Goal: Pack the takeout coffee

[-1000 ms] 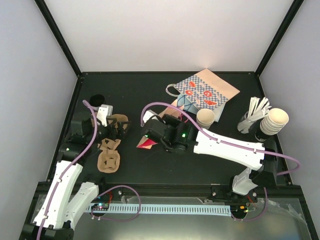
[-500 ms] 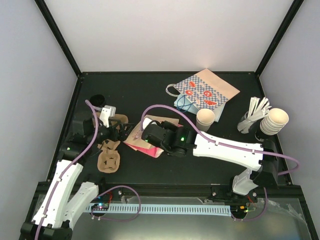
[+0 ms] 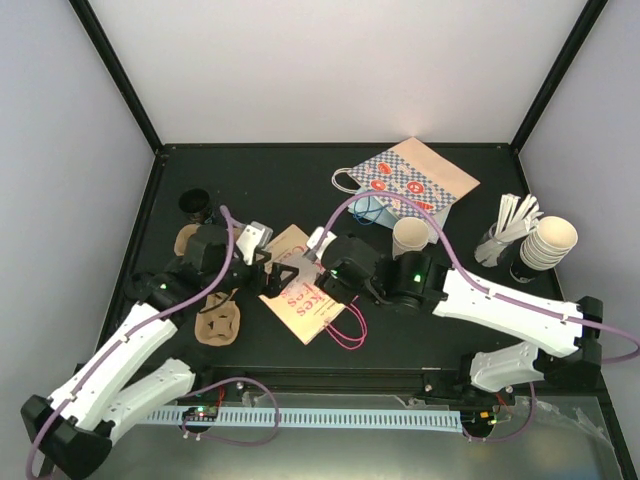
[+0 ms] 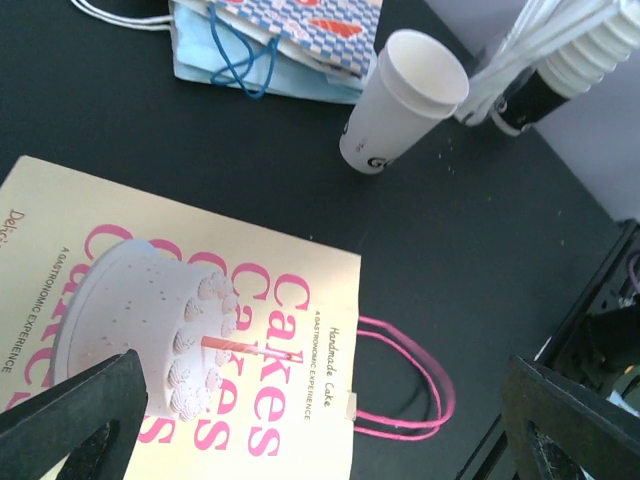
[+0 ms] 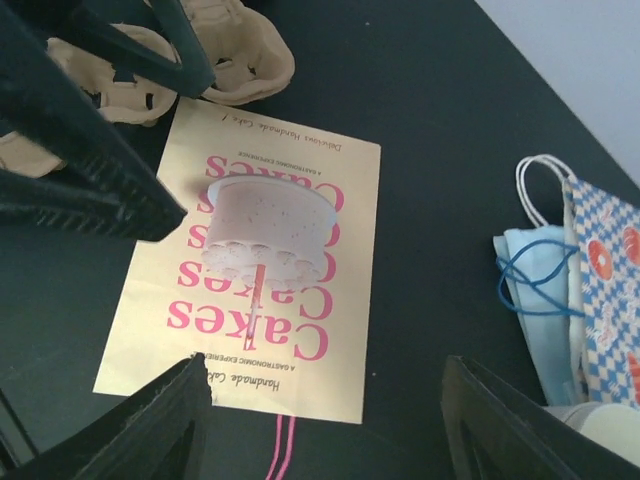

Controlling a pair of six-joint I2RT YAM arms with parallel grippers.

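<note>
The cake bag [image 3: 300,290] had come free and lay flat on the surface [image 3: 300,190]; right gripper [image 5: 320,400] and left gripper [image 4: 320,400] spread.

Two arms, glossy white shell links [image 3: 110,360], black joint housings [image 3: 395,282], lilac cables [image 3: 380,195] looped along each, small green indicator lights [image 3: 414,275], white wrist camera blocks [image 3: 255,235], matte black wedge-shaped tool fingers [image 4: 565,425].

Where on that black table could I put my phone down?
The widest bare patch is at the back, between the small black cup and the patterned bag. A smaller one lies toward the front, right of the pink handles of the cake bag. The middle is crowded: the left gripper and right gripper hover over the cake bag, cup carriers beside it.
</note>
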